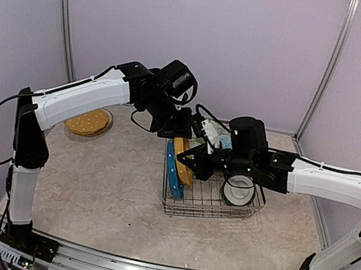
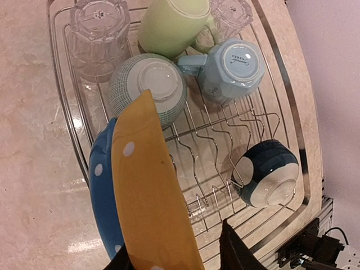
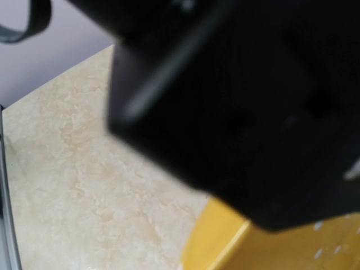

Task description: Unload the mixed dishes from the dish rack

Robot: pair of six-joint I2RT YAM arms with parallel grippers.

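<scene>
A flat yellow plate (image 1: 88,121) with pale dots lies on the table (image 1: 107,192), well left of the dish rack (image 1: 205,211). The left claw (image 1: 174,130) hangs over the rack's left end. It is about half open, with its fingers (image 2: 232,250) either side of an upright yellow plate (image 2: 149,191) and a gap showing on one side.

This upright yellow plate stands in the rack's left end, beside a blue white-dotted plate (image 2: 101,191). Along the rack's back stand a clear glass (image 2: 98,34), a pale green mug (image 2: 171,25), a second glass (image 2: 230,14) and a light blue mug (image 2: 233,70), with an upturned checked bowl (image 2: 149,84) just in front of them. A dark blue bowl (image 2: 267,171) rests on its side against the dividers in the rack's right half.

The right claw (image 1: 193,160) is over the rack's middle, close to the upright yellow plate. I cannot tell how wide it is, because its own camera view is blurred.
</scene>
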